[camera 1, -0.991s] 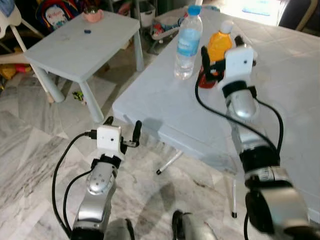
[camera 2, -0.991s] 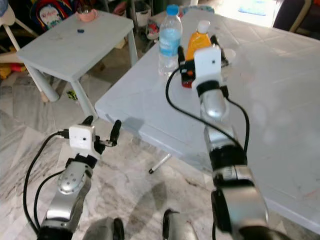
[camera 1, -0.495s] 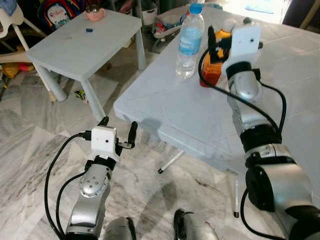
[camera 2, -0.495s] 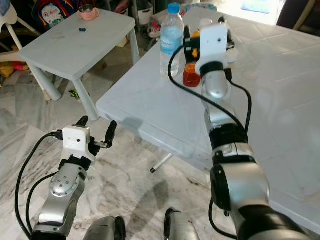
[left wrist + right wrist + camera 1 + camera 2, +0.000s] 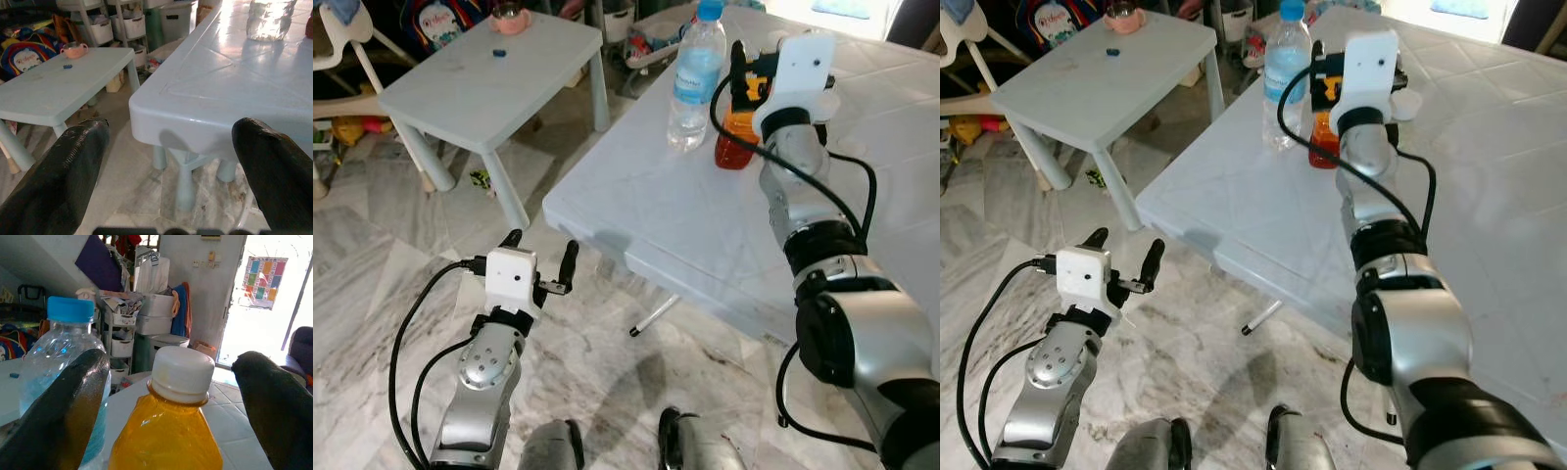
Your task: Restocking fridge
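Right end effector (image 5: 168, 396) is up at the orange juice bottle (image 5: 168, 431), fingers spread wide, one black finger (image 5: 63, 416) on the water-bottle side and the other finger (image 5: 279, 406) on the far side. The white cap (image 5: 181, 373) sits squarely between them, and I can't tell that either finger touches the bottle yet. In the head views the wrist housing covers much of the bottle, so the wrist camera is the one to trust here.

To do this well, I'd say: get the fingers down past the cap onto the wider body before closing, and keep the near finger off the water bottle (image 5: 691, 73), which stands just beside the juice, toward the counter's (image 5: 646, 211) near-left corner. A knock there could tip it. Close squarely, lift straight up.

Left end effector (image 5: 540, 262) hangs low in front of the counter's near edge, fingers apart, nothing between them, over the marble floor (image 5: 382, 264).

Containers now. The juice bottle is capped and full of orange liquid nearly to the neck. The water bottle, blue cap on, is clear; how much water it holds I can't tell. Both stand upright near the counter's left edge. On the small side table (image 5: 480, 83), well apart, sits a pink cup (image 5: 511, 17), contents not readable.
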Robot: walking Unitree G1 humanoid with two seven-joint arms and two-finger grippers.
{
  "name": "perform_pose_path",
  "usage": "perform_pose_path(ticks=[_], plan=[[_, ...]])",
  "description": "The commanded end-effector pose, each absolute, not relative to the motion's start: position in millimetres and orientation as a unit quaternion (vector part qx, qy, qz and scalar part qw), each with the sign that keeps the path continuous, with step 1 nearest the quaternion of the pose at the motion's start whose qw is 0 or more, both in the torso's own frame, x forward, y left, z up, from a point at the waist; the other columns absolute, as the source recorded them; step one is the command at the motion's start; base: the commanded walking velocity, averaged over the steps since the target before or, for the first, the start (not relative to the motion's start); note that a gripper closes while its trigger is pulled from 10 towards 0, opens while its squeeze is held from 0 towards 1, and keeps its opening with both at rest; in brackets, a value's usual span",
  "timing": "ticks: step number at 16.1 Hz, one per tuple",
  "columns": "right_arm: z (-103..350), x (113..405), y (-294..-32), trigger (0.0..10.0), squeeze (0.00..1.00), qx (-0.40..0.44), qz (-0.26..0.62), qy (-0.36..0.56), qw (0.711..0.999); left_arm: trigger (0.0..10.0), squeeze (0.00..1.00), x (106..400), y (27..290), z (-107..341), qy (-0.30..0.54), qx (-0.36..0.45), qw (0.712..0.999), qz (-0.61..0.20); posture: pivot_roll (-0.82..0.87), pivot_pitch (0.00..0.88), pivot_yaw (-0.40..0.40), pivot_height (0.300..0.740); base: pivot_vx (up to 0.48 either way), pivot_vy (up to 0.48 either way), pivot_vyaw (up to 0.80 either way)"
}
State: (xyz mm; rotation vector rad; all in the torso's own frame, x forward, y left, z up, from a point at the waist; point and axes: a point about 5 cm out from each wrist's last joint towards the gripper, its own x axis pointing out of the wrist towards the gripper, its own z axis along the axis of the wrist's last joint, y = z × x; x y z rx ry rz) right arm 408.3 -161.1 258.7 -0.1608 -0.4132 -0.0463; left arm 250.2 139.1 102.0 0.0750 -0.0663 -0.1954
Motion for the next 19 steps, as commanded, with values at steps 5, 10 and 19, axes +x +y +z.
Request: perform_pose_path(ticks=[5, 10, 19], plan=[[270, 414, -163, 0.0, 0.00, -0.089, -0.037, -0.202, 0.975, 10.0, 0.00, 245, 143, 102, -0.025, 0.047, 0.994, -0.095, 0.17, 0.172, 0.065, 0.740, 0.000, 0.000, 0.00], [270, 414, -171, 0.0, 0.00, -0.091, -0.049, -0.197, 0.975, 10.0, 0.00, 247, 142, 104, -0.026, 0.049, 0.994, -0.099, 0.16, 0.165, 0.061, 0.740, 0.000, 0.000, 0.00], [271, 415, -173, 0.0, 0.00, -0.095, -0.056, -0.196, 0.974, 10.0, 0.00, 248, 141, 104, -0.026, 0.049, 0.994, -0.097, 0.16, 0.164, 0.058, 0.740, 0.000, 0.000, 0.00]])
